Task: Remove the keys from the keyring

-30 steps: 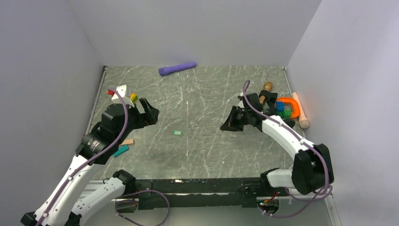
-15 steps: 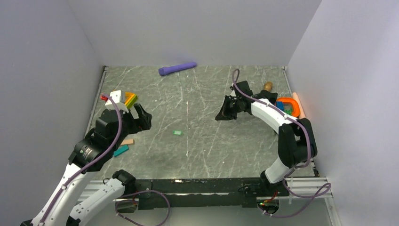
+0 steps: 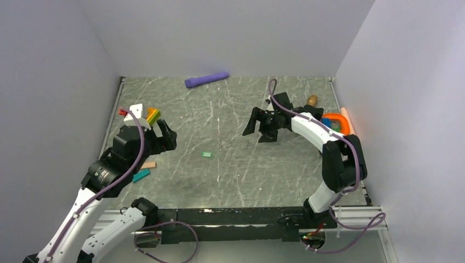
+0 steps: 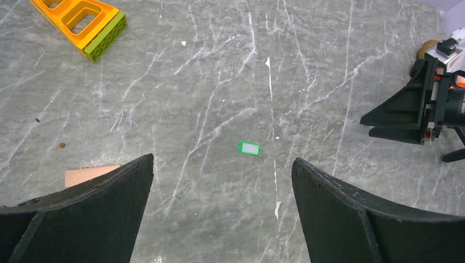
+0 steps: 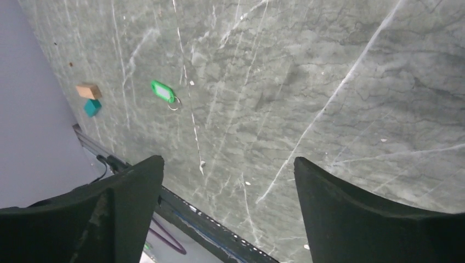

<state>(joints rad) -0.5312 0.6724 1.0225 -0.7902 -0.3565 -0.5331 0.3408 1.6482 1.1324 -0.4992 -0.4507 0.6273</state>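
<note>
The keys (image 3: 207, 154) are a tiny bright-green oblong tag lying flat mid-table, also seen in the left wrist view (image 4: 249, 148) and the right wrist view (image 5: 162, 91). A thin metal keyring (image 5: 174, 104) lies joined to one end of it. My left gripper (image 3: 164, 132) hovers to the left of the tag, open and empty, its jaws (image 4: 222, 159) wide apart. Over to the tag's right, farther back, my right gripper (image 3: 257, 129) also stands open with nothing between its fingers (image 5: 228, 159).
A purple cylinder (image 3: 207, 80) lies at the back. A tan block (image 3: 148, 165) and a teal block (image 3: 140, 175) sit near the left arm, an orange-yellow brick piece (image 3: 152, 115) behind it. An orange ring toy (image 3: 335, 121) and a wooden peg (image 3: 312, 100) sit at the right.
My right gripper has gone from shut to open and swung left and farther back from the right-side toys. The left arm drew back slightly. The green tag has not moved.
</note>
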